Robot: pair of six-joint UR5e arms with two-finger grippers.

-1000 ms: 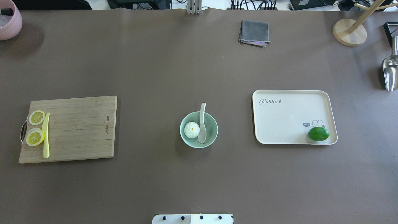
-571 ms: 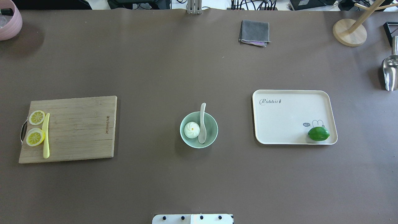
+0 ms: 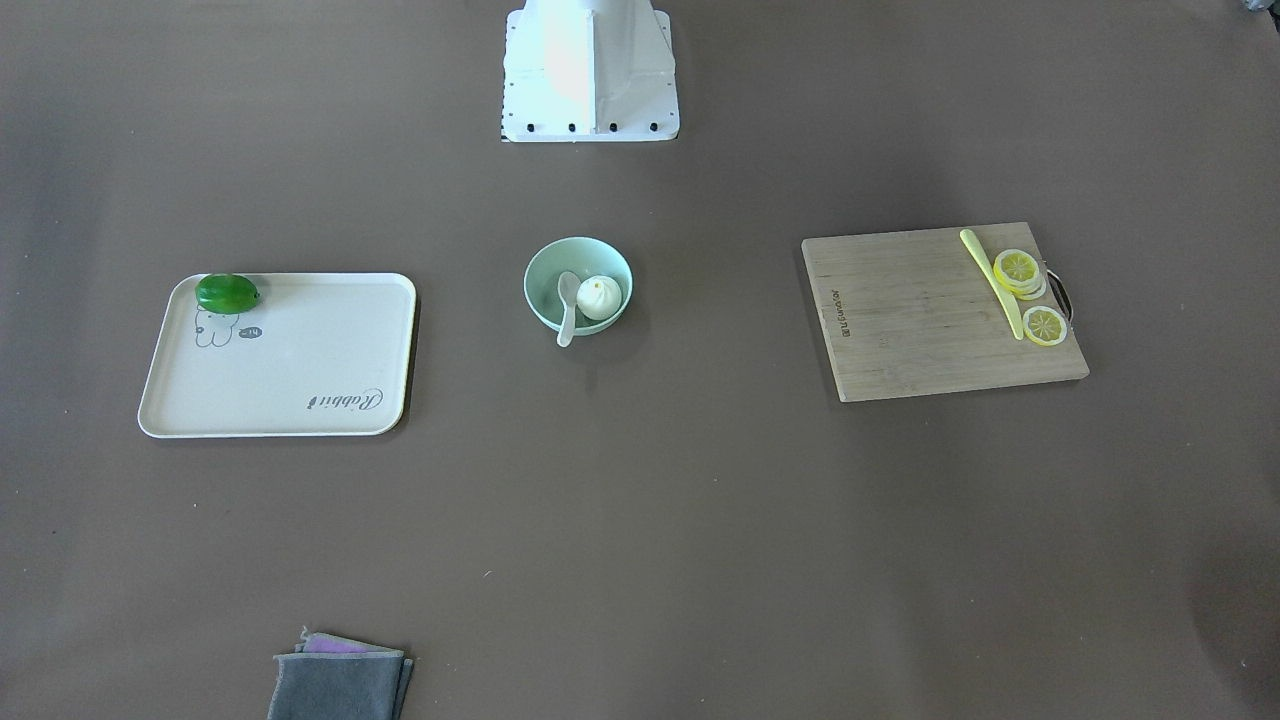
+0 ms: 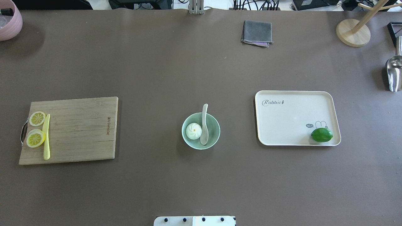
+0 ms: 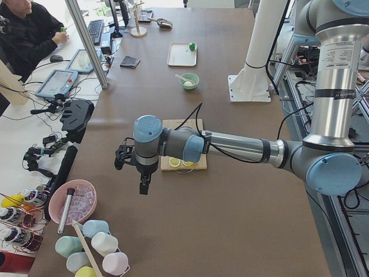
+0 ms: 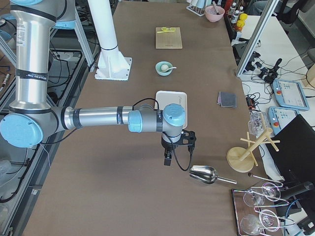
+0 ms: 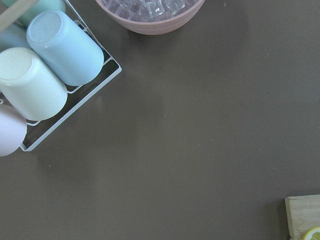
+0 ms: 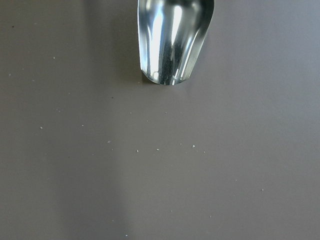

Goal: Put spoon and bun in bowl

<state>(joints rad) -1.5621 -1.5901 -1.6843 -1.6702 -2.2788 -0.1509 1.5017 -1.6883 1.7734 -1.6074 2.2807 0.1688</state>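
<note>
The mint-green bowl (image 4: 216, 126) stands at the table's middle. The white bun (image 4: 193, 131) lies in its left half. The white spoon (image 4: 204, 125) rests in the bowl beside the bun, scoop down, with its handle over the far rim. All three also show in the front-facing view: bowl (image 3: 545, 262), bun (image 3: 599, 297), spoon (image 3: 567, 305). My left gripper (image 5: 144, 184) hangs far off at the table's left end, and my right gripper (image 6: 167, 160) at the right end near a metal scoop. I cannot tell whether either is open or shut.
A wooden board (image 4: 78, 128) with lemon slices (image 4: 37, 118) and a yellow knife (image 4: 46, 138) lies left. A cream tray (image 4: 292, 119) with a lime (image 4: 321, 134) lies right. A grey cloth (image 4: 257, 33), a metal scoop (image 4: 394, 70) and a pink ice tub (image 4: 9, 22) stand farther off.
</note>
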